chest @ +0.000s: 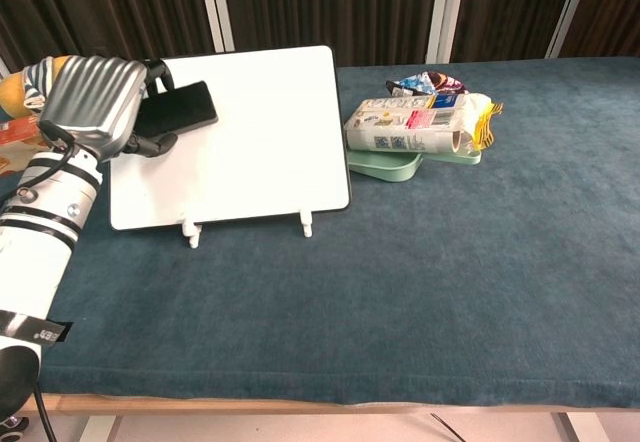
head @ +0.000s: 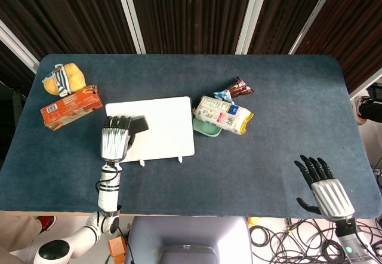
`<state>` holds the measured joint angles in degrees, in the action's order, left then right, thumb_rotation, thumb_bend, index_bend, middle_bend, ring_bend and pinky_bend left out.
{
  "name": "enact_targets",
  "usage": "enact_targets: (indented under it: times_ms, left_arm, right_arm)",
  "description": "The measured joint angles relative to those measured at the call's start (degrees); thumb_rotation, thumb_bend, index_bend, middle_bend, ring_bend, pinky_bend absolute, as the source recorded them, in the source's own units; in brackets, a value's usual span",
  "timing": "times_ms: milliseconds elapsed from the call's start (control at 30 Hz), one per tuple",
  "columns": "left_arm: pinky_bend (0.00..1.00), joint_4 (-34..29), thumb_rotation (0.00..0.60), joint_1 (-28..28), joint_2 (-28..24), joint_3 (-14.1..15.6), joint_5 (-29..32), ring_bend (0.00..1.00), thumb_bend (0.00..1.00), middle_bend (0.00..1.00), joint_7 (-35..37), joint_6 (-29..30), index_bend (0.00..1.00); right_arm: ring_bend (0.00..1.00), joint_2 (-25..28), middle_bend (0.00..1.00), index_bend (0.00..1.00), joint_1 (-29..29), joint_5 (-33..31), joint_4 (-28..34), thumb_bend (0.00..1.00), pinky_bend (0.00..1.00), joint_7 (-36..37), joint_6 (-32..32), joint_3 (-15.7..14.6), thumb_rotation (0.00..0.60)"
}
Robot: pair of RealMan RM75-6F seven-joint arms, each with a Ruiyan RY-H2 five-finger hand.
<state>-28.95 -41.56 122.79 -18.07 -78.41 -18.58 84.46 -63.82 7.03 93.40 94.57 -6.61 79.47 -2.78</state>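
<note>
Left robot hand [chest: 92, 102] clamped on black eraser [chest: 178, 108], pressed flat on whiteboard [head: 160, 126] at worktop [head: 268, 150] centre. Right robot hand [head: 325, 187] at 4 o'clock, fingers apart, empty. Snack packs [head: 224, 113] at whiteboard's 3 o'clock.

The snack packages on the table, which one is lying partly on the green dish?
The white biscuit pack with yellow ends, beside the whiteboard. It overlaps the green dish; the orange box and brown wrapper lie on the cloth.
</note>
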Motion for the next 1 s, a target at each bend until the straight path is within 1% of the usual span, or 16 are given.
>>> enact_targets:
  times_ms: [67, 200, 567, 633, 733, 800, 867, 967, 1000]
  left_arm:
    - [0.30, -0.02, 0.452, -0.01, 0.02, 0.07, 0.14, 0.33, 0.22, 0.54, -0.10, -0.20, 0.34]
    - [0.26, -0.25, 0.415, 0.01, -0.16, 0.42, 0.20, 0.28, 0.21, 0.49, -0.31, -0.39, 0.30]
    - [0.23, -0.88, 0.412, 0.14, -0.57, 0.88, 0.36, 0.23, 0.21, 0.45, -0.84, -0.32, 0.25]
    - [0.22, -1.08, 0.406, 0.17, -0.62, 0.92, 0.32, 0.20, 0.21, 0.42, -0.75, -0.23, 0.21]
    - [0.18, -1.99, 0.373, 0.44, -0.92, 1.19, 0.02, 0.13, 0.20, 0.33, -0.59, 0.55, 0.15]
    - [0.15, -3.96, 0.355, 1.23, -1.65, 1.68, -0.45, 0.10, 0.20, 0.28, -0.54, 1.82, 0.13]
    - [0.15, -6.80, 0.350, 2.25, -2.78, 2.31, -1.08, 0.08, 0.20, 0.25, -0.71, 3.34, 0.12]
    - [0.15, -13.72, 0.348, 4.58, -5.79, 3.79, -2.46, 0.06, 0.20, 0.22, -1.35, 6.30, 0.10]
    - [0.15, -17.22, 0.353, 5.76, -7.46, 4.58, -3.06, 0.05, 0.20, 0.20, -1.74, 7.44, 0.09]
  right_arm:
    - [0.00, 0.04, 0.00, 0.00, -0.04, 0.04, -0.01, 0.16, 0.00, 0.12, 0.13, 0.03, 0.600]
    - [0.00, 0.04, 0.00, 0.00, -0.09, 0.13, -0.07, 0.16, 0.00, 0.15, 0.22, 0.01, 0.600]
    - [0.00, 0.04, 0.00, 0.00, -0.15, 0.25, -0.13, 0.16, 0.00, 0.24, 0.37, 0.01, 0.600]
    - [0.00, 0.05, 0.00, 0.00, -0.17, 0.27, -0.14, 0.16, 0.00, 0.26, 0.43, 0.02, 0.600]
    - [0.00, 0.12, 0.00, 0.00, -0.24, 0.33, -0.13, 0.16, 0.00, 0.38, 0.67, 0.04, 0.600]
    - [0.00, 0.20, 0.00, 0.00, -0.37, 0.45, -0.19, 0.16, 0.00, 0.53, 0.97, 0.04, 0.600]
    - [0.00, 0.20, 0.00, 0.00, -0.46, 0.48, -0.29, 0.16, 0.00, 0.55, 1.11, 0.04, 0.600]
    - [0.00, 0.12, 0.00, 0.00, -0.52, 0.47, -0.25, 0.16, 0.00, 0.38, 1.08, -0.01, 0.600]
    - [0.00, 0.11, 0.00, 0.00, -0.54, 0.51, -0.25, 0.16, 0.00, 0.30, 1.09, -0.04, 0.600]
